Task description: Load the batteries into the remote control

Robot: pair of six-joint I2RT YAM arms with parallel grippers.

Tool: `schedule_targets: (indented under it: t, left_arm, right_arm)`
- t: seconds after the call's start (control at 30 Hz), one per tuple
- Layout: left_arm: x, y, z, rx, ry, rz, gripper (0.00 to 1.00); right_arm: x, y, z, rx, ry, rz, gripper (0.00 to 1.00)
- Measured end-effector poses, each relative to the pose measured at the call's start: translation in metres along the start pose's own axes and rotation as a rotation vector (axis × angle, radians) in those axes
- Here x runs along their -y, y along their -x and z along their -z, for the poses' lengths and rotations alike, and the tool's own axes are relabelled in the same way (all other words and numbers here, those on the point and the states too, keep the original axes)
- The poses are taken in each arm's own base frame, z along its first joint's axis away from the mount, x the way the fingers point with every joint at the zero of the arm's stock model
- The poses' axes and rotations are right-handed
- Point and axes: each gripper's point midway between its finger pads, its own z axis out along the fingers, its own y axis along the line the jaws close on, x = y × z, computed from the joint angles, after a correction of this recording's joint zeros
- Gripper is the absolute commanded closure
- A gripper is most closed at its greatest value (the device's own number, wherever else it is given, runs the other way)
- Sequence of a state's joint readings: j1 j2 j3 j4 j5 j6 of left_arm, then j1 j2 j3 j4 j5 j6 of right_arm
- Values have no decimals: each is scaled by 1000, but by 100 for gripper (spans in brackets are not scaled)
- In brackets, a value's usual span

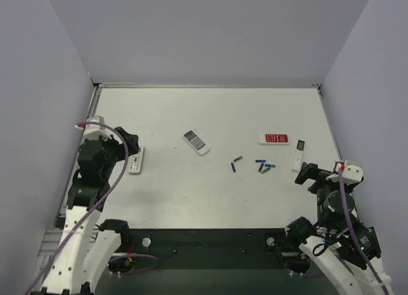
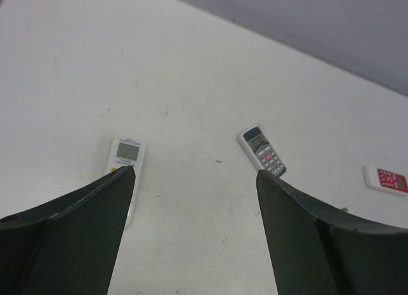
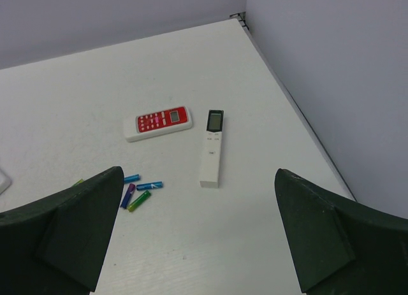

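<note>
The remote control [image 1: 136, 161], small and white with a pale display, lies face up at the left of the table. In the left wrist view the remote control [image 2: 126, 152] shows just past my left finger, its near end hidden. My left gripper [image 1: 131, 144] [image 2: 196, 174] hangs over it, open and holding nothing. Several batteries [image 1: 260, 165], blue, green and purple, lie loose right of centre, the same batteries [image 3: 139, 192] in the right wrist view. My right gripper [image 1: 308, 174] [image 3: 199, 174] stands open and empty, to their right.
A white remote with a dark display [image 1: 196, 142] [image 2: 262, 151] lies mid-table. A red flat remote [image 1: 274, 139] [image 3: 158, 122] and a slim white remote [image 1: 299, 155] [image 3: 212, 148] lie at the right. Grey walls close in the table on three sides.
</note>
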State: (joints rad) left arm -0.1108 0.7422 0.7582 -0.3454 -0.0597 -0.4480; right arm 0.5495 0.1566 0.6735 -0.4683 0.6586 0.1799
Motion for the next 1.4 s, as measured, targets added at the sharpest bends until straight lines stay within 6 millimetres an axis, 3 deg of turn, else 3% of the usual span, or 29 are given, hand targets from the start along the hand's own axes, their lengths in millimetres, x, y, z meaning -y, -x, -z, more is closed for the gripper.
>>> schedule_targets:
  t: [0.23, 0.37, 0.6, 0.77, 1.4]
  left_arm:
    - [3, 56, 80, 360, -58, 50, 11]
    - [-10, 58, 101, 483, -49, 67, 11]
    - [-35, 42, 108, 559, 3, 76, 8]
    - [-47, 32, 101, 561, 48, 82, 6]
    - [-53, 33, 98, 569, 84, 81, 5]
  right_arm:
    - [16, 6, 7, 47, -55, -50, 0]
    - [19, 5, 6, 48, -73, -54, 0]
    - [18, -1, 5, 37, -76, -50, 0]
    - [18, -1, 5, 37, -73, -48, 1]
    - [17, -2, 6, 48, -49, -41, 2]
